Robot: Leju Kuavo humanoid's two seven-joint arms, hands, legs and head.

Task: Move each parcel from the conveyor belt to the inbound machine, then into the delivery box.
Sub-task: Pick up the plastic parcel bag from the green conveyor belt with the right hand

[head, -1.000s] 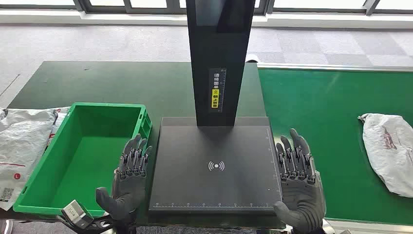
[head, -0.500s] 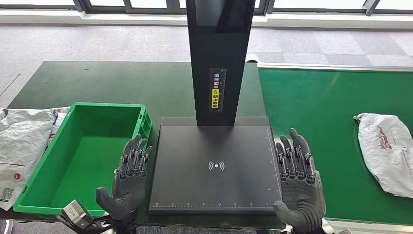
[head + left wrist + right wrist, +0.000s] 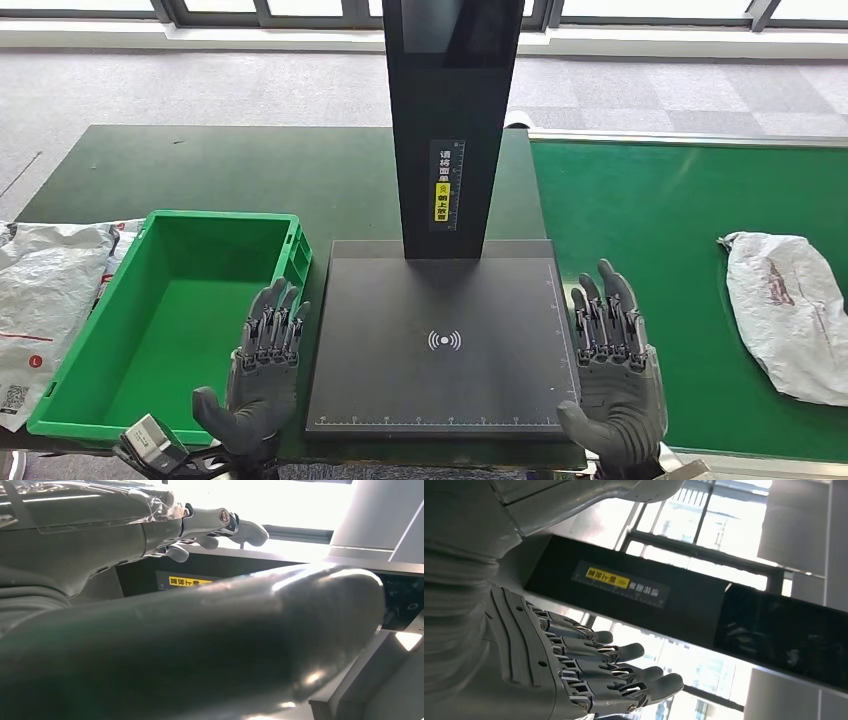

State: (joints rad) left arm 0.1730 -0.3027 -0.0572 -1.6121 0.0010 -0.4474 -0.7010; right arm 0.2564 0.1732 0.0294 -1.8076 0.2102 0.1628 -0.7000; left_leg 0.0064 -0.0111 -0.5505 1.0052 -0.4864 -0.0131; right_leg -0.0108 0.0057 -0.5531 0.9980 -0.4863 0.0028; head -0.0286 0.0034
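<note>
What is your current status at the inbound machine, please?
Left hand and right hand open, flanking the inbound machine. Parcel on the conveyor belt, untouched. Delivery box holds no parcel. Nothing in the way.

We see a matt black platform (image 3: 440, 340) on the inbound machine, smooth, with fine pale ruler marks along its edges. Its upright column (image 3: 452, 120) looks like glossy black plastic and carries a yellow printed label (image 3: 441, 207). The delivery box (image 3: 170, 310) is smooth green moulded plastic with a slight sheen. The conveyor belt (image 3: 640, 220) is matt green with a fine texture. The parcel (image 3: 785, 315) on it is crinkled white plastic film, and so are the bags (image 3: 45, 300) beside the box. Both hands, left (image 3: 262, 370) and right (image 3: 610, 365), look like matt grey plastic with ribbed covers.
</note>
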